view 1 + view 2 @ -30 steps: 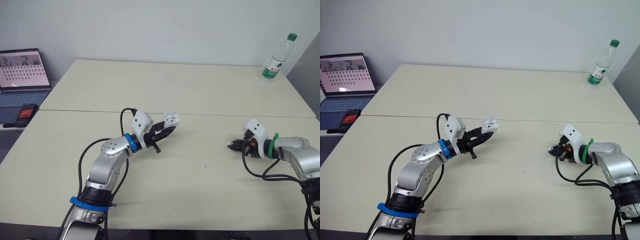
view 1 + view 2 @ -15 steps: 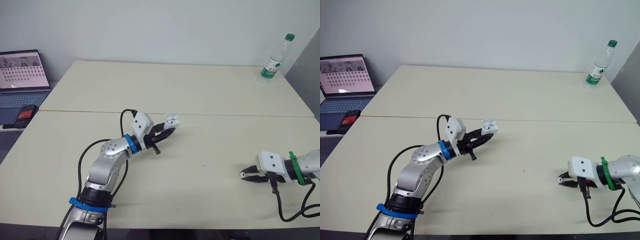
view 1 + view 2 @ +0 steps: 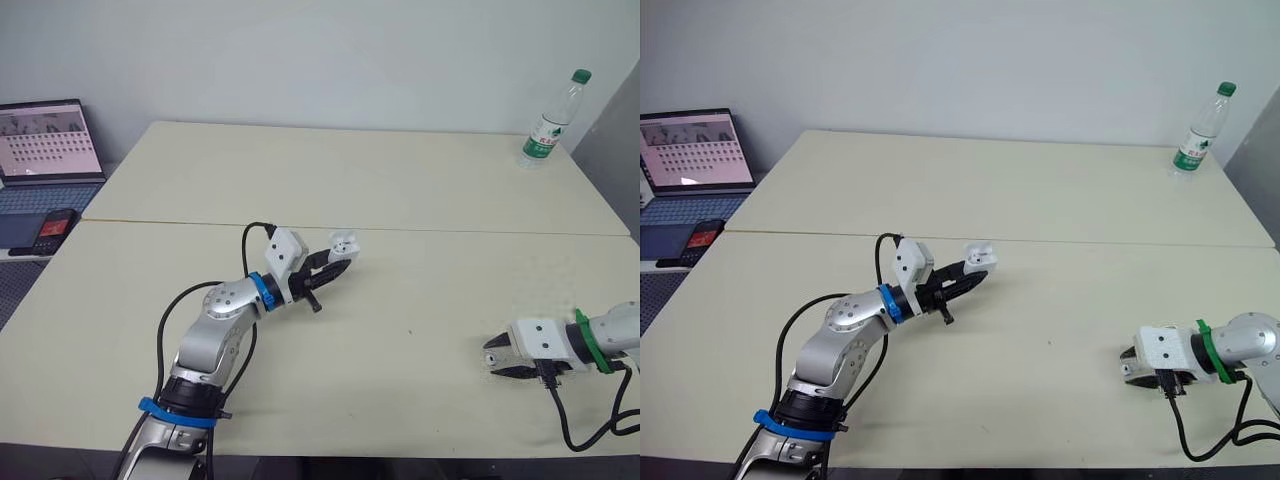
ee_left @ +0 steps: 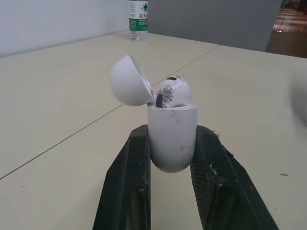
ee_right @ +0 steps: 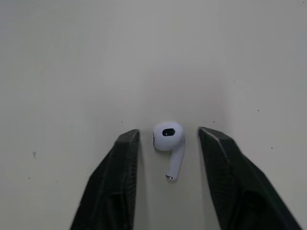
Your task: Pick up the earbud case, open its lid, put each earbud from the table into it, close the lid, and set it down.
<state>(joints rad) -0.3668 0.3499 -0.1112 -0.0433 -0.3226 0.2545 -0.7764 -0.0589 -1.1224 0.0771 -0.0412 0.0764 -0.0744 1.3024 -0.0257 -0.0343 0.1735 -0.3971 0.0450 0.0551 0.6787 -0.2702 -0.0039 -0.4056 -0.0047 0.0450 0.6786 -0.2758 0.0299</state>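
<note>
The left end effector (image 3: 336, 262) is gripping the small white plastic earbud case (image 4: 171, 139) between its two black fingers (image 4: 125, 191), holding it off the cream worktop (image 3: 400, 180) left of centre. Its rounded hinged lid (image 4: 128, 81) is standing open, and one white earbud (image 4: 172, 91) is already sitting in the case. This arm has barely shifted over the last second.

The right end effector (image 3: 497, 357) is the one that has been moving. A second ago it was hovering farther back on the right side. Now it is sitting low at the near right, jaws open, straddling the second white earbud (image 5: 169, 143), which is lying flat on the worktop with its stem pointing back toward the wrist. Neither finger seems to be touching it yet. That suggests the task is entering its second pick-up, with closing and lifting as the likely next move.

A laptop (image 3: 50, 140) and a dark phone (image 3: 50, 228) are resting off the far left edge, and a clear plastic water bottle with a green cap (image 3: 550, 118) is standing at the far right corner. All are well apart from both arms, and nothing is blocking the path between earbud and case.
</note>
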